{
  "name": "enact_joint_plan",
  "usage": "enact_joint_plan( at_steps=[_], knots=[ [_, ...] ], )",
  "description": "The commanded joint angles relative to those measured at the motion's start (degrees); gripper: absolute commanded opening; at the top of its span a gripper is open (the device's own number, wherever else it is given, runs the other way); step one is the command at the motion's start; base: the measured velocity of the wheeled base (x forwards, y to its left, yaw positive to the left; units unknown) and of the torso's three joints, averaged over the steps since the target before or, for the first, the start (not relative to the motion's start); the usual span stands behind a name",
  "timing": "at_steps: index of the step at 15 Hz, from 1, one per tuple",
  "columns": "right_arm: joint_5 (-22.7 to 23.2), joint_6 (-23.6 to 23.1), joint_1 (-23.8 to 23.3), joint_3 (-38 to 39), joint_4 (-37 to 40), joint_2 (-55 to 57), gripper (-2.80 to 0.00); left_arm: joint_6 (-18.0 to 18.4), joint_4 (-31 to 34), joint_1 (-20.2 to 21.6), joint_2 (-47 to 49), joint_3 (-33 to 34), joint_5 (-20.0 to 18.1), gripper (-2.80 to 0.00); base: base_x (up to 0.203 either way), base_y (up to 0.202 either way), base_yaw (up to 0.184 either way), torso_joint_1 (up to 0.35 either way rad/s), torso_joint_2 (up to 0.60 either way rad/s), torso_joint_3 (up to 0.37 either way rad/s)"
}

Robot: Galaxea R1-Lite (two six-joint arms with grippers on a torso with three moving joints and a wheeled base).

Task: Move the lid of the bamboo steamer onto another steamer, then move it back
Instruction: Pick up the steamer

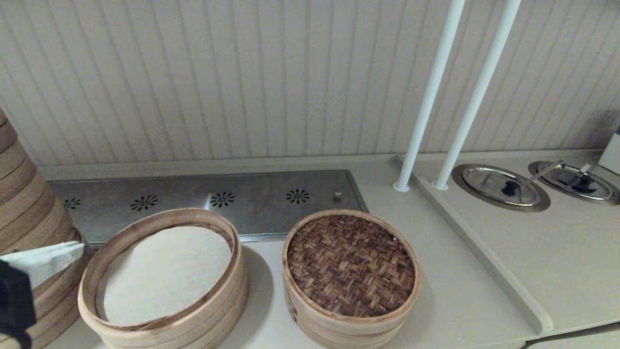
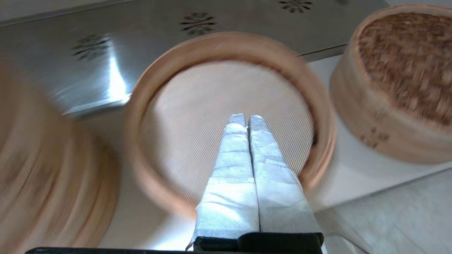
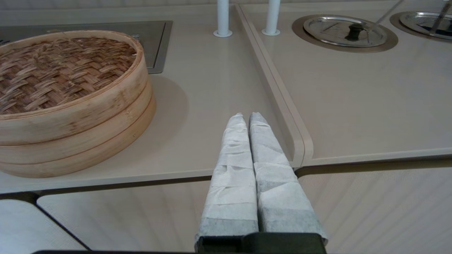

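Observation:
The bamboo steamer lid point(image 1: 351, 264), its top reddish-brown herringbone weave, rests on the low pale basket point(image 1: 334, 329) right of centre, hiding that basket's floor. It also shows in the left wrist view point(image 2: 406, 60) and the right wrist view point(image 3: 60, 70). To its left stands the taller several-ring steamer point(image 1: 213, 310), open, with a white cloth point(image 1: 164, 276) inside. My left gripper point(image 1: 77, 248) is shut and empty at that steamer's left edge, pointing over its cloth point(image 2: 247, 118). My right gripper point(image 3: 246, 116), also shut and empty, hangs before the counter's front edge, right of the lidded basket.
A tall stack of bamboo rings point(image 1: 24, 203) rises at the far left, close behind my left arm. A perforated steel plate point(image 1: 232, 198) lies behind the steamers. Two white poles point(image 1: 426, 102) and a raised counter section with round steel lids point(image 1: 501, 186) are to the right.

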Motion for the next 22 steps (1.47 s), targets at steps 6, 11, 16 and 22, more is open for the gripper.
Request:
enact_joint_plan(
  at_steps=[6, 11, 16, 22],
  knots=[
    [0.0, 0.1, 0.0, 0.2, 0.0, 0.0, -2.80, 0.4, 3.6, 6.7, -34.0, 22.5, 1.6, -2.80, 0.000, 0.000, 0.000, 0.000, 0.00, 0.000],
    [0.0, 0.0, 0.0, 0.2, 0.0, 0.0, -2.80, 0.6, 3.6, 9.9, -46.1, 29.5, 0.3, -2.80, 0.000, 0.000, 0.000, 0.000, 0.00, 0.000],
    [0.0, 0.1, 0.0, 0.2, 0.0, 0.0, -2.80, -2.0, -6.0, 10.2, -49.9, 35.2, 1.7, -2.80, 0.000, 0.000, 0.000, 0.000, 0.00, 0.000],
    [0.0, 0.1, 0.0, 0.2, 0.0, 0.0, -2.80, -3.9, -5.8, 10.2, -49.8, 35.4, 1.7, -2.80, 0.000, 0.000, 0.000, 0.000, 0.00, 0.000]
  ],
)
